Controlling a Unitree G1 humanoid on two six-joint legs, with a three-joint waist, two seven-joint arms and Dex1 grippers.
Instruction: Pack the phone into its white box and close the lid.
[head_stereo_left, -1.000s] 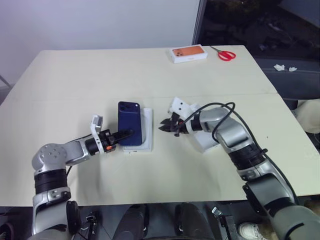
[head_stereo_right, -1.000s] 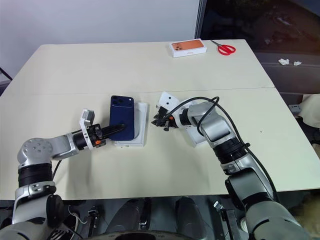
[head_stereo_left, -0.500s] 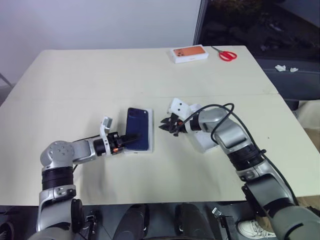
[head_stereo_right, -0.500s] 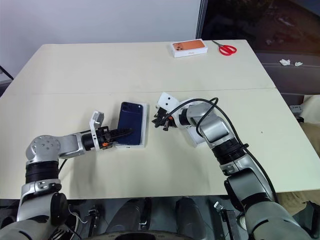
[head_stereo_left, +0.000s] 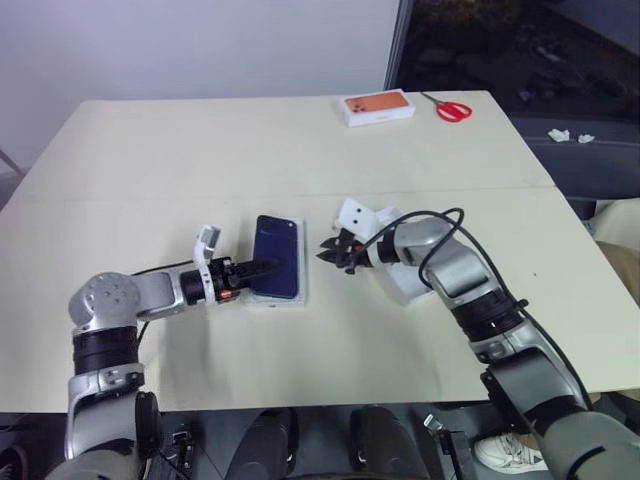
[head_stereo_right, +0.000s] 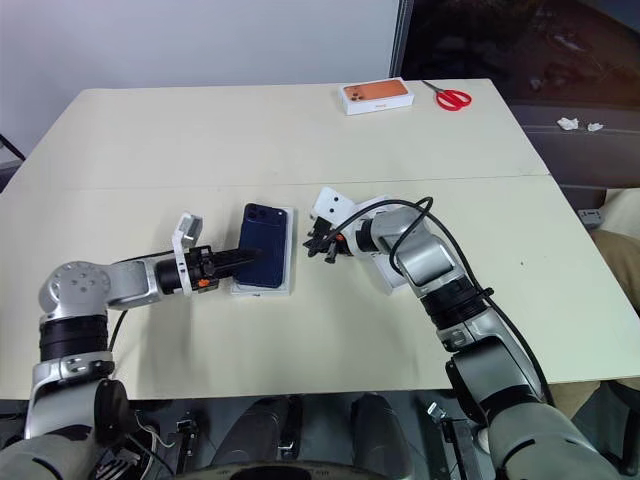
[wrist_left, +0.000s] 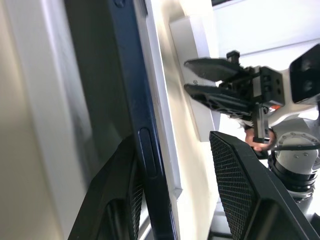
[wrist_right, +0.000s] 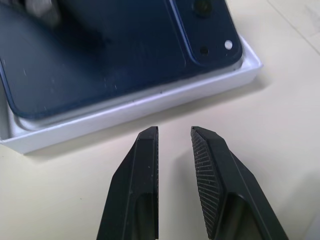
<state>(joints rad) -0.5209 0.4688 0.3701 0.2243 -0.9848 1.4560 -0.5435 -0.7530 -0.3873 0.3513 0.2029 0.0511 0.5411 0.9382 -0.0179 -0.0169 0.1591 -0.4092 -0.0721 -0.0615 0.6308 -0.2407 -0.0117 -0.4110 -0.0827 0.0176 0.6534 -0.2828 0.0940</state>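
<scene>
Seating the phone (head_stereo_left: 276, 270) flush in the white box (head_stereo_left: 297, 296), we are keeping the released left gripper (head_stereo_left: 266, 268) alongside, right gripper (wrist_right: 172, 165) empty, slightly parted.

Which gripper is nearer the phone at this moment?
Left. The left gripper has its open fingers right at the near edge of the phone, which lies in the white box. The right gripper hangs just off the box's other side, slightly open, holding nothing.

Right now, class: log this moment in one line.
phone: in white box | left claw: open, at phone | right claw: open, beside box
</scene>
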